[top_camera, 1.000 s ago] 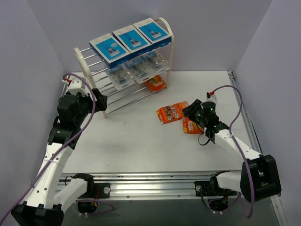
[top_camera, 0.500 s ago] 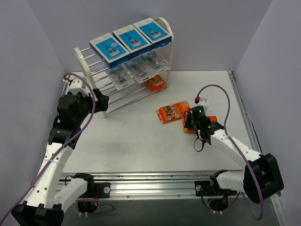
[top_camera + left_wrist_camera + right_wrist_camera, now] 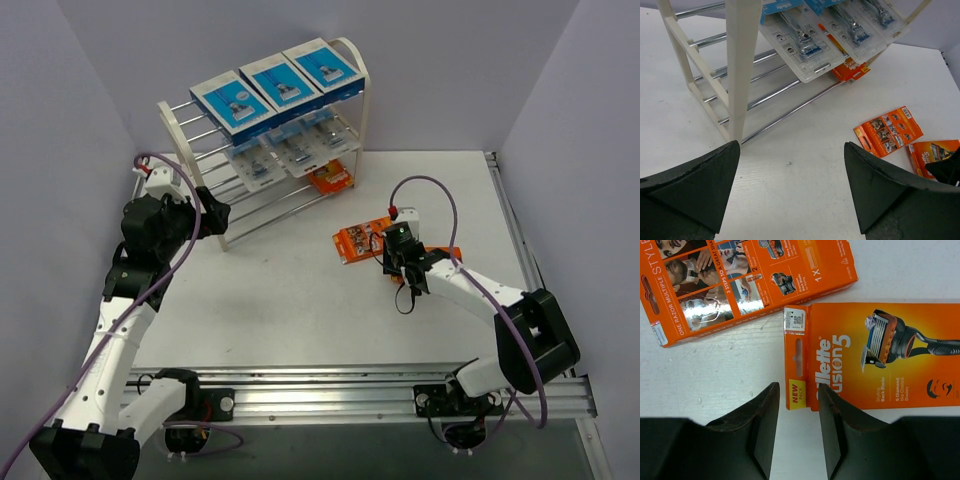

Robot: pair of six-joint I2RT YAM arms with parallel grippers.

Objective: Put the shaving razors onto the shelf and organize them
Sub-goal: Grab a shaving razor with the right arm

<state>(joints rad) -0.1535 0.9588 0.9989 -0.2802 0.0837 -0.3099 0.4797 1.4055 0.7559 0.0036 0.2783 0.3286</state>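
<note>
Over on the left stands the shelf [image 3: 172, 128], and it's filling up nicely. Three blue boxes [image 3: 280, 82] sit side by side on the top tier. One tier down, three clear blister packs [image 3: 298, 150] lie in a row. Below those, at the right-hand end, one orange pack [image 3: 331, 178] is tucked in on a lower tier, though which rods carry it is hard to tell. That makes seven of nine shelved by my count.

Moving right, out on the white surface [image 3: 290, 310], two orange packs are left to place. The first loose orange pack [image 3: 362, 240] lies flat with its printed back showing and its edge touching the second one's corner. Just beside it to the right, the second loose orange pack [image 3: 880, 355] lies face up with the razor picture showing, partly under the right arm in the top view. I'd call the job well past halfway, with the orange row the only one unfinished.

Now the claws. The left claw [image 3: 790, 170] hangs near the shelf's left end with its fingers spread wide. It holds nothing, and only bare surface and the shelf's lower rods show between them.

The right claw [image 3: 797, 402] is right above that second pack's hang-tab end. Its fingers are a narrow gap apart, with the tab corner lined up in the gap. They don't look clamped on it, so this reads as lining up for a pickup.
</note>
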